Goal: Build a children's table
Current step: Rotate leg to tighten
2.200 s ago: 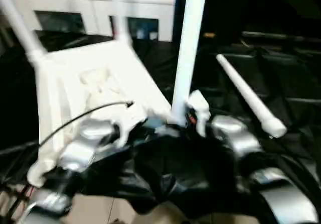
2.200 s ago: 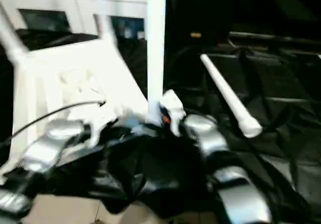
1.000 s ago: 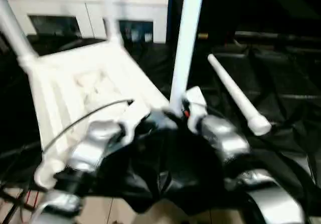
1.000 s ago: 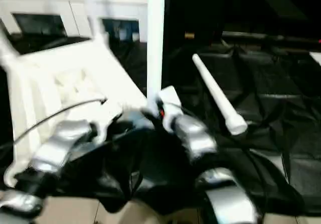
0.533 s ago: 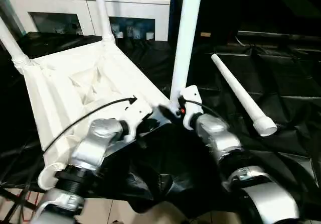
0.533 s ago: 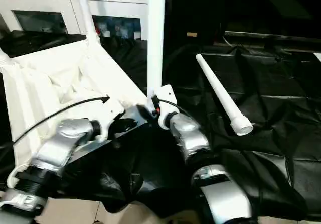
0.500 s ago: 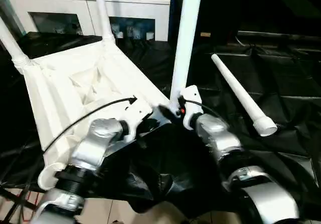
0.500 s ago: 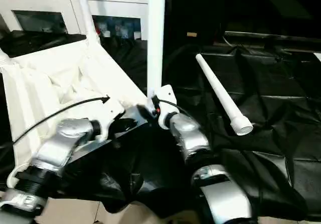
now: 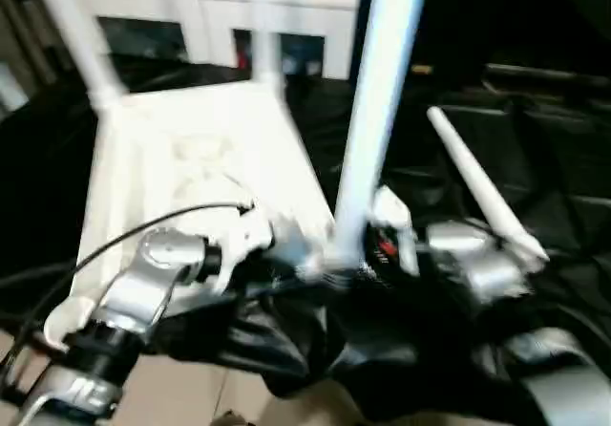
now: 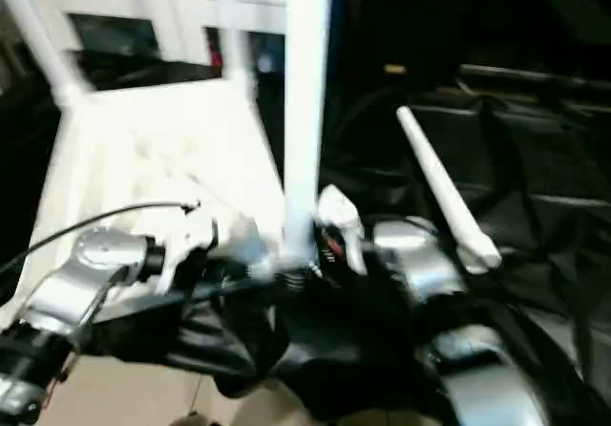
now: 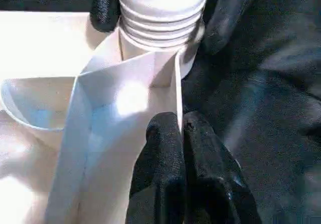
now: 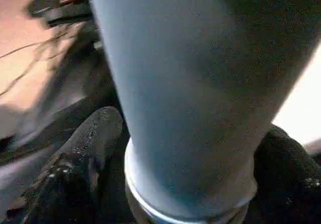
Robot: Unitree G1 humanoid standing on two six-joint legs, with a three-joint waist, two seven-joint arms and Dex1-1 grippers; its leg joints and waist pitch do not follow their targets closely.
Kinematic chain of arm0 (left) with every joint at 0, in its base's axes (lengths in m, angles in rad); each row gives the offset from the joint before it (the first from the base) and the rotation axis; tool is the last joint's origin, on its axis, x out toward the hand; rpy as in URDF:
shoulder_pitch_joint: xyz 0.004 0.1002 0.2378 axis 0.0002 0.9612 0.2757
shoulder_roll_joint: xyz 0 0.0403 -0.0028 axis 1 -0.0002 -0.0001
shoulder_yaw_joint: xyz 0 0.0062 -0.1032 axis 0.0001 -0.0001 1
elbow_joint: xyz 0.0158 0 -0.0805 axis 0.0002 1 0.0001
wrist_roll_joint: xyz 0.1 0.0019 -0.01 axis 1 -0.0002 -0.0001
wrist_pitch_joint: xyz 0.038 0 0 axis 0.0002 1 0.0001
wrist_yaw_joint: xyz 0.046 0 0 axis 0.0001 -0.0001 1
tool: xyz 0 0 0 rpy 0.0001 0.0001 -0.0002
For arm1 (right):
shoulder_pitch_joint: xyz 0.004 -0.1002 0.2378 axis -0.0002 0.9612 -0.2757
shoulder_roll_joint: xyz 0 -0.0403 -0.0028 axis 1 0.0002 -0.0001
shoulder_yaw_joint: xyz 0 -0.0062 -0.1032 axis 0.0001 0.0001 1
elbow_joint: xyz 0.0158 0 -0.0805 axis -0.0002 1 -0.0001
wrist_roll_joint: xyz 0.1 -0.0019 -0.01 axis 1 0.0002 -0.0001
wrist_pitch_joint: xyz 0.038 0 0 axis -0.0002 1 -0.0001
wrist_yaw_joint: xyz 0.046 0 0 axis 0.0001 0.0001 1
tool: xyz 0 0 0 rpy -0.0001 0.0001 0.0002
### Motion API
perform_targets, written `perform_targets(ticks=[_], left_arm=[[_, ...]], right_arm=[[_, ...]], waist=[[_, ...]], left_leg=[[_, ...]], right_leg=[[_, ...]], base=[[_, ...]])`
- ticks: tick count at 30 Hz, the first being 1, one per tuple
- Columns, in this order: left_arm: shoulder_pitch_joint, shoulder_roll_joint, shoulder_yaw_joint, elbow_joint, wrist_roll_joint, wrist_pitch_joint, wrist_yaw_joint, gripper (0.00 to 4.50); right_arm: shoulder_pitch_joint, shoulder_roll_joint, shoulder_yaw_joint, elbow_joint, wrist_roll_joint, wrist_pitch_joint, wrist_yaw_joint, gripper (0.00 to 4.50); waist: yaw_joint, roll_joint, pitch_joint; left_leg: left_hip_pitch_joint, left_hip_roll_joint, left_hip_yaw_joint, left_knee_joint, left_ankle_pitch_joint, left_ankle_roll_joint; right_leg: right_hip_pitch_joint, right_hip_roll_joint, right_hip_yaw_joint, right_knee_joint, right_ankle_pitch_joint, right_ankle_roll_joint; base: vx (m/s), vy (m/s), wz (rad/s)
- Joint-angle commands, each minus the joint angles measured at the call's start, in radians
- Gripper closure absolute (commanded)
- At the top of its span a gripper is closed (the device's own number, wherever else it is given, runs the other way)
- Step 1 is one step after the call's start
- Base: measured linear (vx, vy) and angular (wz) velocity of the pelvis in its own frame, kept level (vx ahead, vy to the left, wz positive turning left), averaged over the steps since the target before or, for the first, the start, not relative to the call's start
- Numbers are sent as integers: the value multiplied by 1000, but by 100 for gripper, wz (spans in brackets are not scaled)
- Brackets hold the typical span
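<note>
On the black cloth we see the tabletop lying underside up, with two legs rising from its far corners and a white cabinet beyond it. At the tabletop's near right corner, the left gripper is clenched, its two black fingers pressed together on the thin upright rib of the corner socket. Just right of that rib stands the upright leg, its ribbed collar seated in the socket. The right gripper spans this leg near its base, one black finger on each side, spread wide around the tube; we cannot tell whether the pads press it. Further right of the tabletop, a loose leg lies on the cloth.
</note>
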Motion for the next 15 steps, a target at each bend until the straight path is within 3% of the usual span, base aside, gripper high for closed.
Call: perform_targets(ticks=[1, 4, 12, 15], left_arm=[[-22, -24, -32, -51, -41, -37, -41, 450], [-28, -24, -33, -34, -38, -51, -45, 450], [-27, -56, -11, -15, -51, -43, 1, 450], [-43, -110, 25, 17, -35, -17, 116, 450]], right_arm=[[7, 14, 46, -39, 7, 10, 49, 88], [13, 14, 49, -44, 1, 10, 61, 88], [39, 30, 43, -77, 32, 54, 54, 164], [39, 89, -11, -35, 28, 38, -96, 170]], waist=[[-6, 8, -72], [-9, 4, -71], [-11, -2, -73], [-10, -3, -71]], left_leg=[[5, 23, 5, -70, -240, 64], [3, 21, 4, -71, -241, 54], [1, 21, 4, -69, -203, 61], [3, 20, 5, -69, -206, 57]], right_leg=[[60, -46, 50, -70, -235, -229], [61, -48, 50, -74, -266, -217], [62, -47, 50, -71, -255, -211], [59, -47, 50, -73, -262, -210]], base=[[0, 0, 0], [0, 0, 0], [0, 0, 0], [0, 0, 0]])
